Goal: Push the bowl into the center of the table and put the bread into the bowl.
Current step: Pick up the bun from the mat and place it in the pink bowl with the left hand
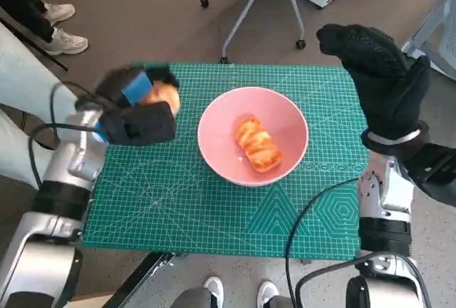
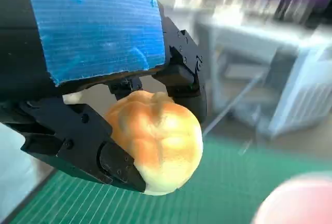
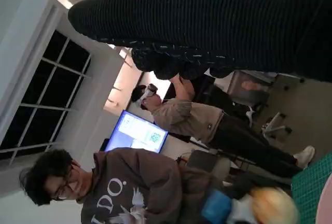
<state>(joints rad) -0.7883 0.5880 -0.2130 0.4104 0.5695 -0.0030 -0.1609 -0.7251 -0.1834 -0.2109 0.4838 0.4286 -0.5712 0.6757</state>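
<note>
The left hand has its fingers clamped on a round bread roll, above the mat. Beyond the fingertips, the pink bowl already holds a twisted pastry; release beside it, low. The right hand hovers, fingers loosely apart, empty.

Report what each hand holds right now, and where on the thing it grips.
The left hand holds a round bread roll, its fingers clasping the roll's sides. The right hand holds nothing that shows.
</note>
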